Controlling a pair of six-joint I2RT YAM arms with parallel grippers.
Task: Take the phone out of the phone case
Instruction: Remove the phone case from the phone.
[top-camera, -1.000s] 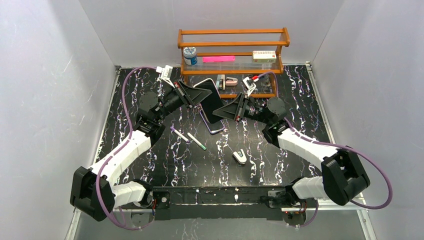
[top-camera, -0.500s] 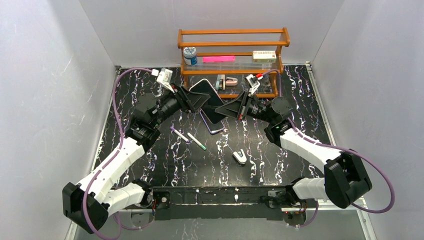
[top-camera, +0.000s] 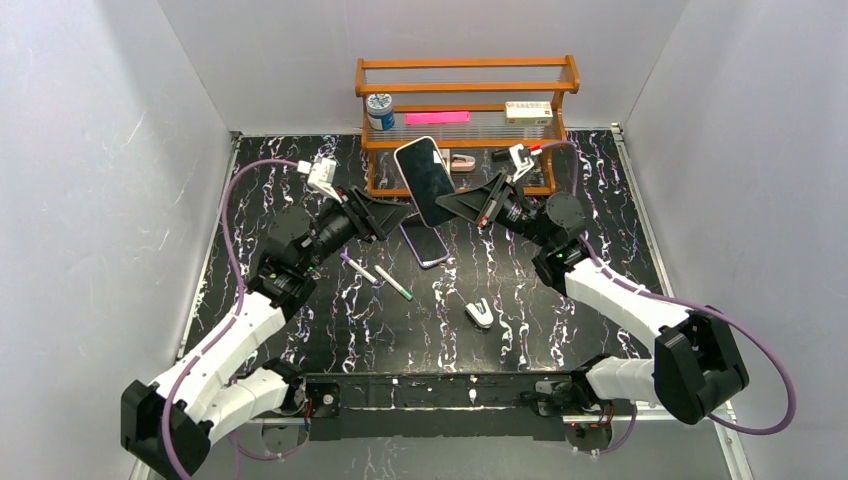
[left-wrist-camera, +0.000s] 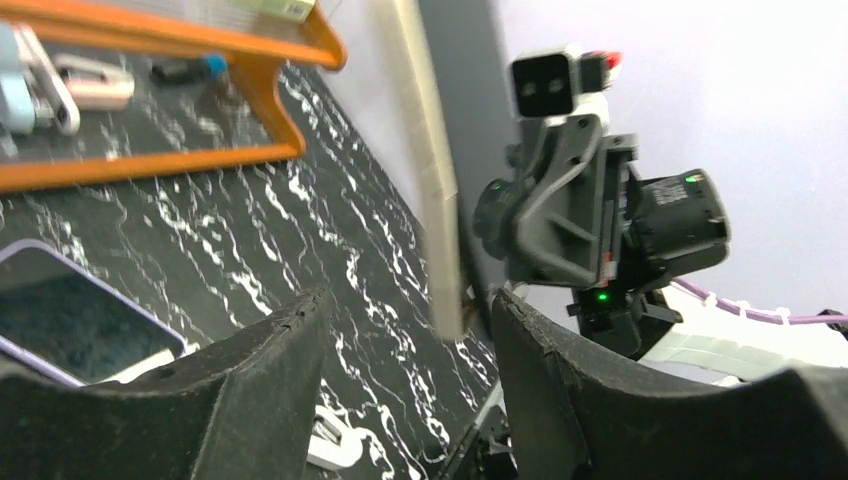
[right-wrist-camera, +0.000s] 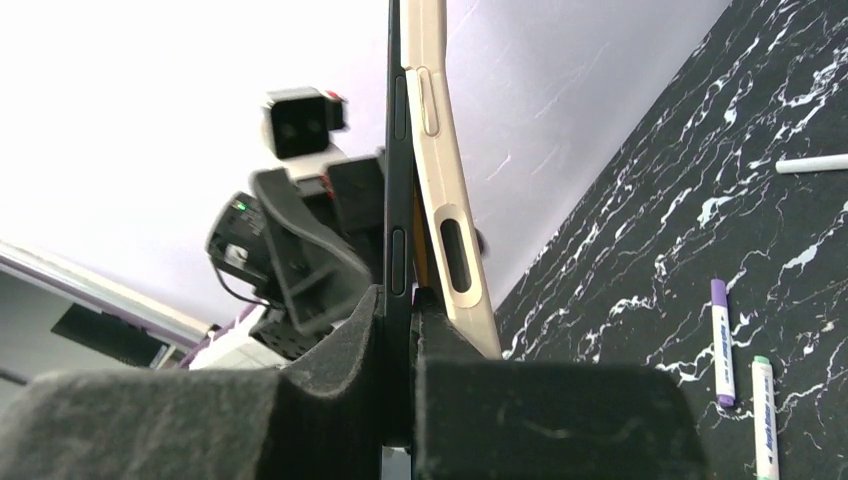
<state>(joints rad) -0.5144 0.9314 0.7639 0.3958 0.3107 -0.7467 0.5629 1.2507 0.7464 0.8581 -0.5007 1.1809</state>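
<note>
The phone (top-camera: 427, 180) is dark-screened with a cream case round its rim, and it is held upright in the air in front of the rack. My right gripper (top-camera: 447, 204) is shut on its lower right edge. In the right wrist view the fingers (right-wrist-camera: 340, 350) pinch the dark phone edge (right-wrist-camera: 398, 150), and the cream case (right-wrist-camera: 445, 200) gapes away from it on the right. My left gripper (top-camera: 403, 213) is open just below and left of the phone. In the left wrist view its gripper (left-wrist-camera: 408, 300) is spread wide, with the case edge (left-wrist-camera: 435, 180) standing between and beyond the fingers, untouched.
A purple-rimmed phone or case (top-camera: 425, 242) lies flat on the table under the held phone, also in the left wrist view (left-wrist-camera: 60, 320). Two markers (top-camera: 378, 276) lie left of centre, a small white clip (top-camera: 479, 313) nearer. A wooden rack (top-camera: 465, 90) stands at the back.
The right gripper has lifted the phone up and toward the rack. The left gripper has come off the phone's left edge, opened and dropped back, uncovering the purple item on the table.
</note>
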